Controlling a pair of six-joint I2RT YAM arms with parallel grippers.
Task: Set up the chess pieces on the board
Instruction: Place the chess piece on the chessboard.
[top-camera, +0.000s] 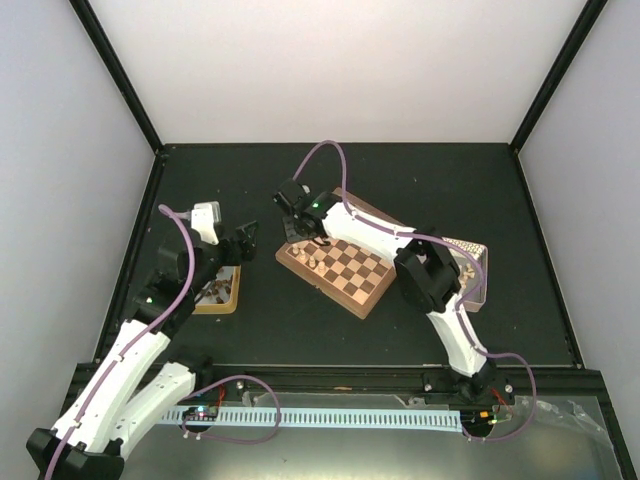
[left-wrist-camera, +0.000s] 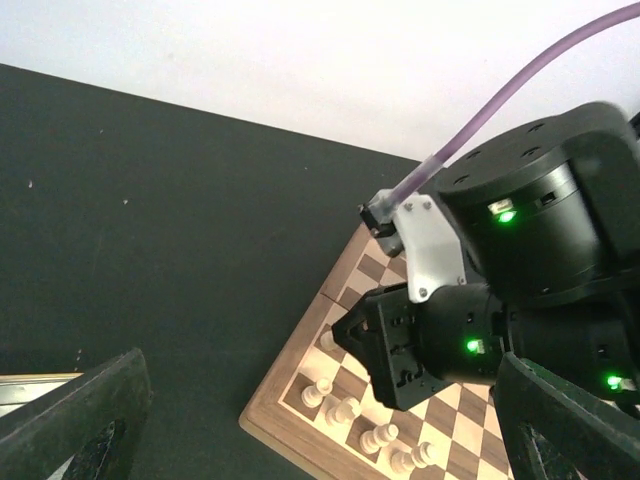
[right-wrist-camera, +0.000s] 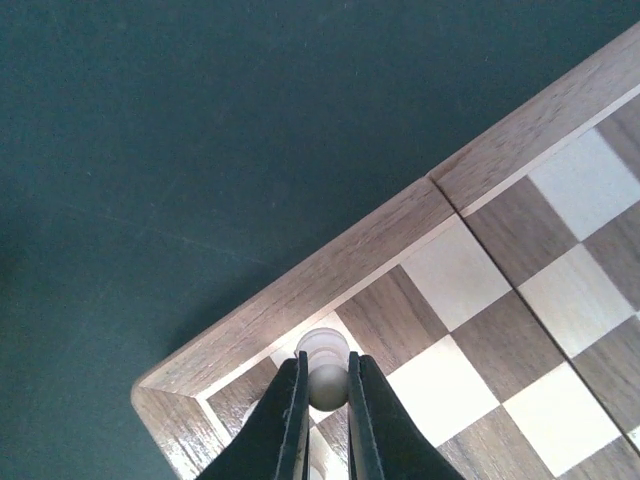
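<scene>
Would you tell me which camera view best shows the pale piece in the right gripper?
Right wrist: the pale piece is close-up, pinched by the right gripper. Top external and left wrist show it tiny or hidden.

The counter is a flat, matte, dark surface. A plain white back wall rises behind it. A pale grey left wall and right wall close the flanks. Black corner struts mark the wall joints. A white slotted cable duct runs along the near edge. Lighting is even and diffuse.
</scene>
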